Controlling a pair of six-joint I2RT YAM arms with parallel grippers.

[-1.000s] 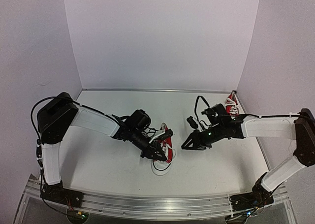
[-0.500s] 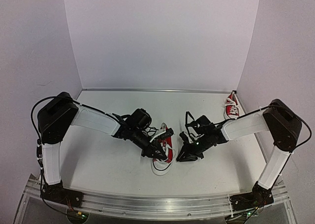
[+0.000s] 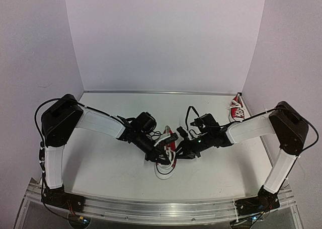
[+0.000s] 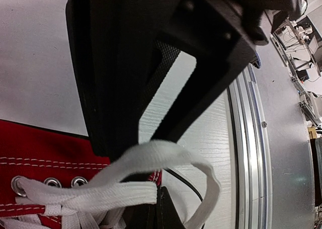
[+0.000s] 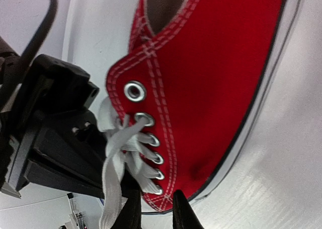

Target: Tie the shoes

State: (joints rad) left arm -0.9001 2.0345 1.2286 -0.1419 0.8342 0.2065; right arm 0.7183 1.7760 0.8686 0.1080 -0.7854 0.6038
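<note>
One red shoe (image 3: 171,145) with white laces lies at the table's middle, between both grippers. My left gripper (image 3: 162,157) is over its near side. In the left wrist view the left gripper (image 4: 157,205) is shut on a flat white lace (image 4: 151,153), which loops out to the right beside the red canvas (image 4: 45,153). My right gripper (image 3: 180,149) is right against the shoe's right side. In the right wrist view the right gripper (image 5: 157,214) is narrowly open and empty at the shoe's (image 5: 211,78) toe end, next to a hanging lace (image 5: 110,176). The second shoe (image 3: 236,108) lies at the far right.
A white rubber toe cap forms the near end of the middle shoe. The white back wall and side walls enclose the table. An aluminium rail (image 3: 161,209) runs along the near edge.
My right gripper has moved left a little way until it is against the middle shoe. My left gripper has stayed on the lace, barely shifting.
</note>
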